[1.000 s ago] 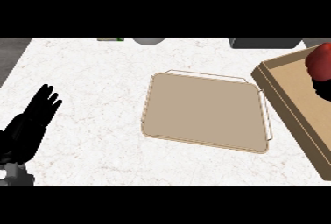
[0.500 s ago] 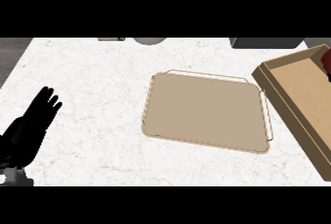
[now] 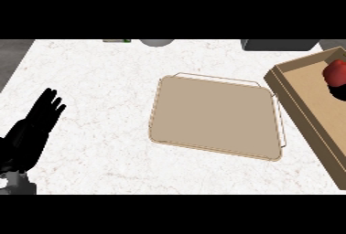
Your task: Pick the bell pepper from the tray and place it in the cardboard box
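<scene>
The tan tray lies bare in the middle of the white counter. To its right stands the open cardboard box, cut off by the view's edge. The red bell pepper shows at the far right, over the inside of the box. Just below the pepper a black part of my right hand is curled against it; the rest of that hand is out of view. My left hand rests open at the lower left, fingers pointing up, far from the tray.
Along the counter's back edge are a small green item, a grey round object and a dark grey block. The counter's left edge runs past my left hand.
The pepper and my right hand slid almost out of view to the right, then came back into sight over the box. The left hand and the tray kept still.
</scene>
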{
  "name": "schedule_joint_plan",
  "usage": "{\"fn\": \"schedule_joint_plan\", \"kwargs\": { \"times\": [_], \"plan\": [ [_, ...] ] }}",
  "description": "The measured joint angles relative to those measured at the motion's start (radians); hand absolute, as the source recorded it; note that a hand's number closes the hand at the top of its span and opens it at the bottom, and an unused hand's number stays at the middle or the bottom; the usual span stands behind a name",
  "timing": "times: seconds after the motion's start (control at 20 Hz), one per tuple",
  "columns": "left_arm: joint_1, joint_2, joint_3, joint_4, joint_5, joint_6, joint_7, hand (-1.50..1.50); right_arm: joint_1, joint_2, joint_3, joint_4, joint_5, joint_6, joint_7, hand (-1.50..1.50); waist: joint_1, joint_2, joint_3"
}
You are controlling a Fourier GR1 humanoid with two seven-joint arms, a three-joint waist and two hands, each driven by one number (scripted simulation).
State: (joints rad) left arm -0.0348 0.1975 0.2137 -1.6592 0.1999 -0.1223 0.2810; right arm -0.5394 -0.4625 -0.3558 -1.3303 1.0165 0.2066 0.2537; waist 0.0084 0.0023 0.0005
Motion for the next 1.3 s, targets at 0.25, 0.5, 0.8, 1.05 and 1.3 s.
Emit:
{"fn": "schedule_joint_plan", "kwargs": {
  "times": [0.25,0.5,0.8,1.05,1.3],
  "plan": [
    [0.004,-0.003,0.004,0.018,-0.003,-0.004,-0.014,0.0,0.025,0.016,-0.033,0.142,-0.018,-0.022,0.009,-1.5,0.0,0.0,0.0],
    [0.004,0.002,0.005,-0.007,0.0,-0.006,0.01,0.0,0.047,0.013,-0.049,0.211,-0.079,-0.047,-0.083,-1.5,-0.003,-0.001,0.0],
    [-0.009,0.0,0.009,-0.001,-0.002,0.003,0.015,0.0,0.053,0.074,-0.159,0.174,-0.22,-0.175,-0.164,-1.5,-0.011,-0.003,0.001],
    [0.006,0.008,0.025,-0.002,0.011,-0.007,0.014,0.0,0.044,0.077,-0.302,0.141,-0.39,-0.209,-0.196,-1.5,-0.015,-0.005,0.0],
    [0.006,0.006,0.025,-0.003,0.008,-0.008,0.008,0.0,0.078,0.032,-0.405,0.108,-0.53,-0.179,-0.192,-1.5,-0.014,-0.005,0.0]
  ]
}}
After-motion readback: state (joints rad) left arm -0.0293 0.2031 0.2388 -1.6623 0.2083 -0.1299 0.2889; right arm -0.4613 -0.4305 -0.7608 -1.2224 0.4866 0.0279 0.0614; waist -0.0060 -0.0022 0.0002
